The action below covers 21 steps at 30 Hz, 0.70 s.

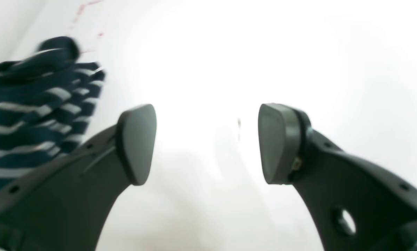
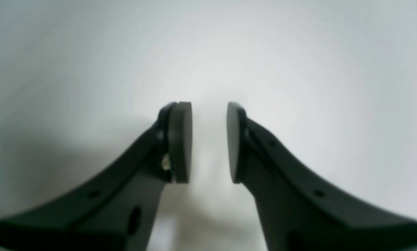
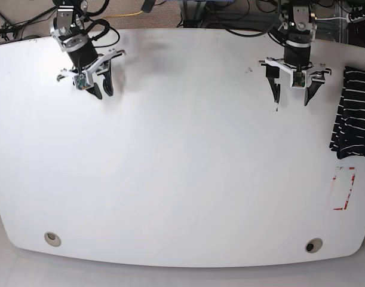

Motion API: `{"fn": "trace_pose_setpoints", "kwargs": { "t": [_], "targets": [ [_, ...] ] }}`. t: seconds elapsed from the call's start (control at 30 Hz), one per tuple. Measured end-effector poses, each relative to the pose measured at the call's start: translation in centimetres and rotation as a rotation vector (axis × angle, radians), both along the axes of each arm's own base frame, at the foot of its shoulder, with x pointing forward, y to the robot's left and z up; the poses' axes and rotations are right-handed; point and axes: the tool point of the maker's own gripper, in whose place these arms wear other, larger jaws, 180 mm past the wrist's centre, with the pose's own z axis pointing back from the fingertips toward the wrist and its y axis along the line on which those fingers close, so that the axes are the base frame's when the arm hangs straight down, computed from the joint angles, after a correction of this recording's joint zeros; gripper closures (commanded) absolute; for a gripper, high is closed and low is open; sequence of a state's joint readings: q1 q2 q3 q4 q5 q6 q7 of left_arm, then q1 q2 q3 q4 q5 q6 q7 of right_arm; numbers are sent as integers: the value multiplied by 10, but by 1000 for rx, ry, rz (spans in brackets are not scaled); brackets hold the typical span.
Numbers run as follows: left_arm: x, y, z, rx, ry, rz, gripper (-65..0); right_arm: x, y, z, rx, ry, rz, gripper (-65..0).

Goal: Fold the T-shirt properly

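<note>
The left hand hangs wide open with nothing between its fingers, and the right hand is parted more narrowly, likewise holding nothing. Beyond the left hand, apart from it, the black T-shirt with thin white stripes lies bunched into a compact bundle at the side edge of the white desk, partly cut off in the base view, with red marks on the surface near it.

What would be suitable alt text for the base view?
A striped dark T-shirt, folded into a compact bundle, lies at the right edge of a white table. At the top, the left gripper hangs open near it; the right gripper, nearly shut, is far across.
</note>
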State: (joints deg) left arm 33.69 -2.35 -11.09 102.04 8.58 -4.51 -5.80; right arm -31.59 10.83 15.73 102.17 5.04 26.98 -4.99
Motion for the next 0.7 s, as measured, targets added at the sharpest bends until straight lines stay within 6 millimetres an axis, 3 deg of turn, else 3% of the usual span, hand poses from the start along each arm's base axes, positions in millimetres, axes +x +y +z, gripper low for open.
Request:
{"fn": "trace_pose_setpoints", "kwargs": {
  "t": [0.1, 0.2, 0.37, 0.6, 0.7],
  "targets": [
    [-31, -18, 6, -22, 47, -25, -410, -28, -13, -1, 20, 49, -67, -160],
    [-62, -29, 13, -37, 80, -47, -408, -54, -7, 3, 64, 72, -56, -160],
    [-120, -30, -9, -51, 247, -17, -408, -105, 4, -7, 105, 168, -23, -159],
    [-197, -26, -35, -146, 447, 57, -408, -200, 1, -35, 154, 352, -105, -159],
    [-236, -19, -59, -159, 567, 76, -408, -239, 6, -47, 194, 434, -144, -159]
  ]
}}
